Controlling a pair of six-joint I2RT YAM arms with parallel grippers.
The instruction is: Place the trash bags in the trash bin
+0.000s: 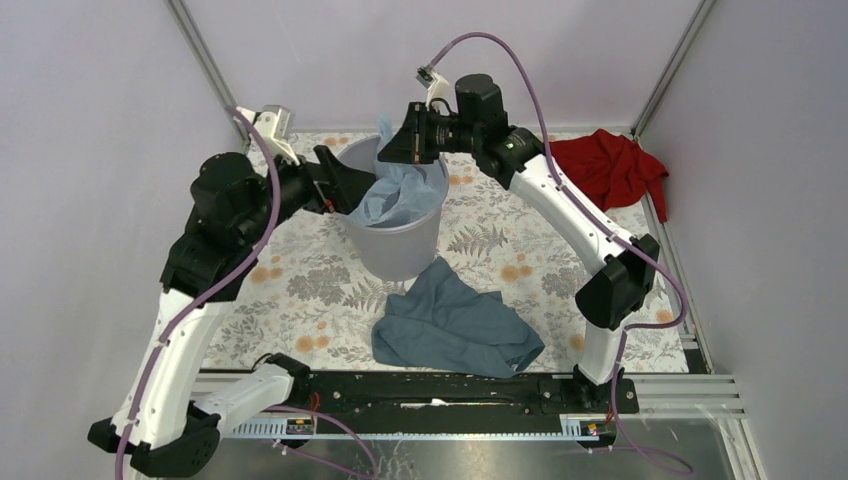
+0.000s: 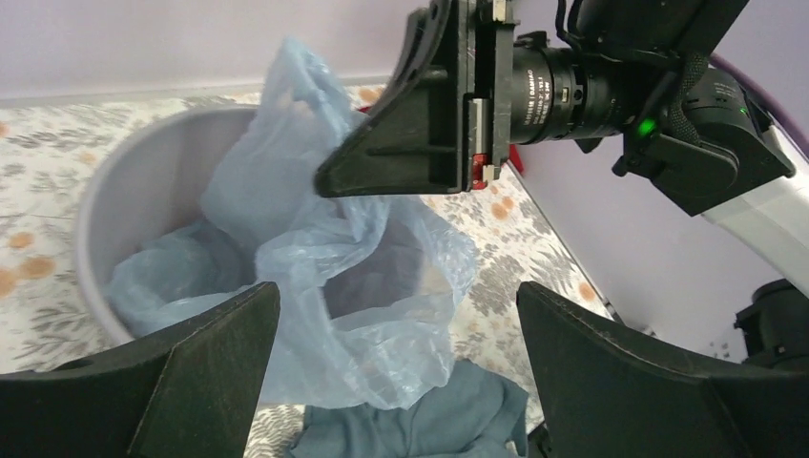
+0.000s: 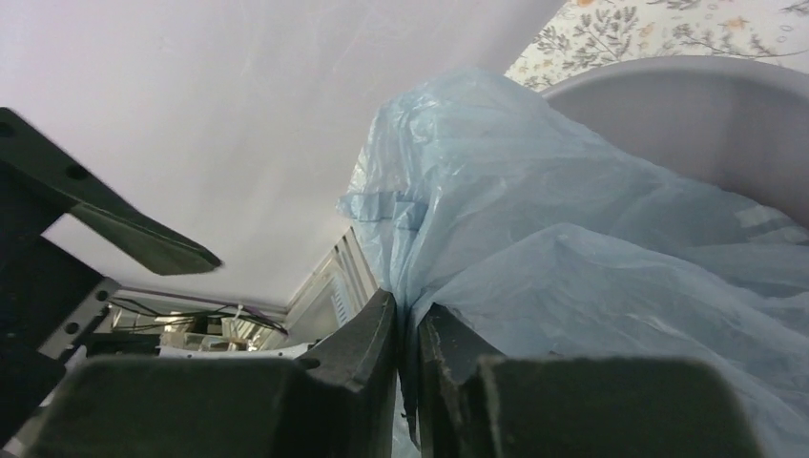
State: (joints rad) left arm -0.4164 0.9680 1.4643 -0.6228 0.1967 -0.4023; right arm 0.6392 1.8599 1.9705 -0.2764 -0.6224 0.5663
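The light-grey trash bin point(image 1: 395, 245) stands mid-table on the floral mat. The pale-blue translucent trash bag point(image 1: 402, 195) lies partly inside it and rises toward the far rim. My right gripper point(image 1: 388, 152) is above the bin's far rim, shut on a bunched edge of the bag point(image 3: 534, 239), with plastic pinched between the jaws point(image 3: 408, 310). My left gripper point(image 1: 356, 190) is at the bin's left rim, open wide and empty. In the left wrist view the bag point(image 2: 353, 286) hangs over the bin point(image 2: 124, 210) ahead of my spread fingers point(image 2: 191, 372).
An opaque slate-blue cloth point(image 1: 455, 322) lies crumpled on the mat just in front of the bin, also in the left wrist view point(image 2: 429, 420). A red cloth point(image 1: 608, 165) lies at the back right corner. Purple walls and metal posts close in the table.
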